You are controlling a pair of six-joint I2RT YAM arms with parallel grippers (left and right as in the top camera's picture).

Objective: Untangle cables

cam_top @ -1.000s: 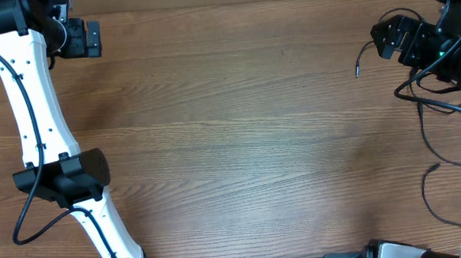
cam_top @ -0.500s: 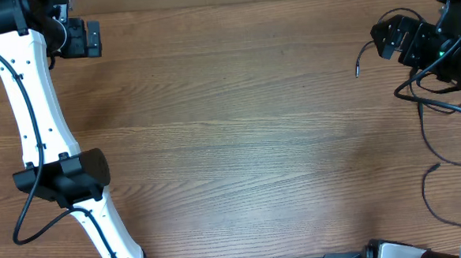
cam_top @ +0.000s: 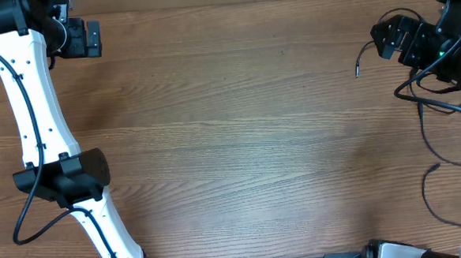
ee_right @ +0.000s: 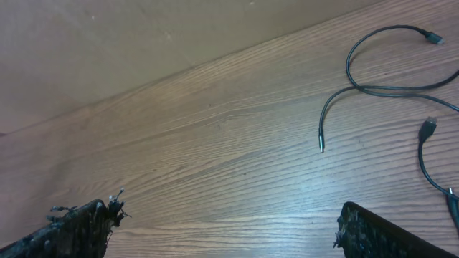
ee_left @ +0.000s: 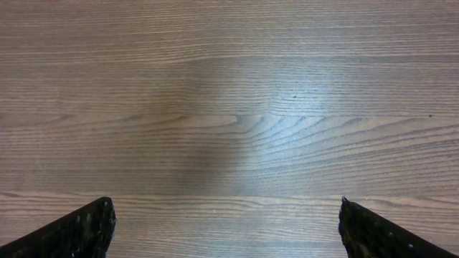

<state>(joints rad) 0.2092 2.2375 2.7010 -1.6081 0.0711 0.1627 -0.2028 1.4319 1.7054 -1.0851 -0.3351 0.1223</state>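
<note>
Cables [ee_right: 355, 87]: thin black cords, loose on the wood-grain desk [ee_right: 215, 143]. All places below are given re the right gripper [ee_right: 229, 226].

Nearest it, in the wrist cam, one strand w/ a small plug end [ee_right: 430, 123] appears just ahead of the finger [ee_right: 366, 233] at frame right. It curves back toward the frame edge beside that finger. A bit further out, a second strand ends in a slim bare tip [ee_right: 320, 145] that points back at the gripper. That strand rises to a spot where cords cross or join; can't tell which. From there one loop arcs away and round to a flat plug [ee_right: 432, 37], the part furthest from the gripper. Other runs leave the frame sideways.

Overhead cam: only the slim tip sticks out in front of the gripper, toward mid-desk. Other thin strands lie behind it by the desk's edge, one w/ a further plug end [cam_top: 436, 166]. They are hard to separate there.

Right gripper: jaws spread wide, only bare wood btwn them, holding nothing. The nearest strand is far below and not in contact.

Left gripper [cam_top: 93, 38]: well apart from the right gripper, at the opposite end of the desk. Its jaws are also wide. Its fingers [ee_left: 79, 233] sit at both lower corners of its cam w/ bare wood btwn them, gripping nothing.
</note>
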